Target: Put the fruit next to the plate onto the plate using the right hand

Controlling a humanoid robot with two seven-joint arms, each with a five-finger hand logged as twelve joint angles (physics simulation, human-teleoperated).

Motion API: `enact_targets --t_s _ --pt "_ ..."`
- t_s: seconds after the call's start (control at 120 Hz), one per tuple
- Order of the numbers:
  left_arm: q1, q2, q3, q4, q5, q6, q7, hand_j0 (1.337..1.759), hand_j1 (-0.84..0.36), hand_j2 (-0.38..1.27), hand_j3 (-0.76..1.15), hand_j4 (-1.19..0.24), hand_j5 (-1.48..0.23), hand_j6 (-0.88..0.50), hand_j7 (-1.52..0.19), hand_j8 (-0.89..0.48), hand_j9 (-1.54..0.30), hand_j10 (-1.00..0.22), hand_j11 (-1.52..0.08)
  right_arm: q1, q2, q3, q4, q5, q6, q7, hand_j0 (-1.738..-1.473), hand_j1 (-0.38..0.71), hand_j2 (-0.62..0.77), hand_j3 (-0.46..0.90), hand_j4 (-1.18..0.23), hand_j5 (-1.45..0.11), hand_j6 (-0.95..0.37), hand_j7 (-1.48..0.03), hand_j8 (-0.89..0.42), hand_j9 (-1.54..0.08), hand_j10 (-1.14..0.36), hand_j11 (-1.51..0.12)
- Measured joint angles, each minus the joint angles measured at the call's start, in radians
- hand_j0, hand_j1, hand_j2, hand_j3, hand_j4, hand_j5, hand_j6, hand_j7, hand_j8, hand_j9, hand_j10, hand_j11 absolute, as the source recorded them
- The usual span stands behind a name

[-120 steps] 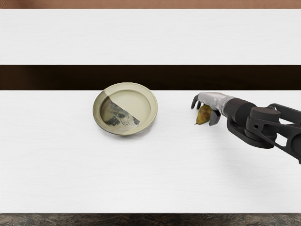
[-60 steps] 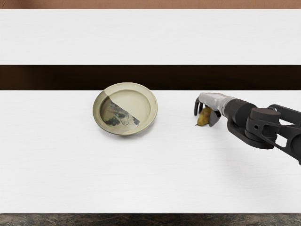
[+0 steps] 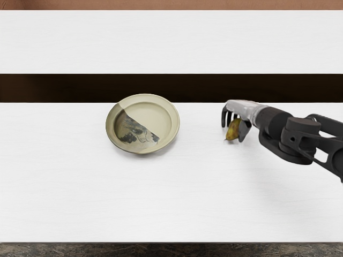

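Pear [image 3: 232, 130] lies to the right of the plate [image 3: 111, 128], well apart from it, low over the white table [image 3: 171, 187]. It is yellow-brown, with its thin stem end pointing down and to the left. Whether it rests on the table or is just clear of it cannot be told.

The right hand [image 3: 238, 113] comes in from the right edge on a dark arm [image 3: 292, 139] and sits over the pear. Its fingers [image 3: 225, 119] curl downward on the pear's left and far side, and the thumb [image 3: 244, 130] presses in from the right, so the hand is closed around the pear. The pear's lower left part shows between fingers and thumb; the rest is hidden by the palm.

The plate is round and pale green with a raised rim. A darker patterned patch covers its lower left part, cut off from the plain part by a diagonal line. Nothing lies on it.

Behind the table runs a dark gap [image 3: 107, 88], and beyond that a second white surface [image 3: 171, 40].
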Motion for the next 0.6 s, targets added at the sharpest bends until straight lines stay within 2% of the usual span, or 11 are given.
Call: enact_targets --t_s 0.292,0.6 --pt "0.000 0.000 0.000 0.000 0.000 0.000 0.000 1.658 0.32 0.00 0.00 -0.02 -0.03 -0.02 -0.03 -0.02 -0.03 -0.02 -0.03 0.074 0.024 0.003 0.004 0.064 0.005 0.000 -1.652 0.17 0.22 0.00 -0.73 -0.98 -0.61 -0.96 -0.49 -0.98 -0.62 -0.98" --pt "0.000 0.000 0.000 0.000 0.000 0.000 0.000 1.658 0.32 0.00 0.00 -0.02 -0.03 -0.02 -0.03 -0.02 -0.03 -0.02 -0.03 0.157 0.093 0.003 0.002 0.104 0.008 0.000 -1.653 0.17 0.22 0.00 -0.72 -0.99 -0.61 -0.96 -0.49 -0.98 -0.62 -0.99"
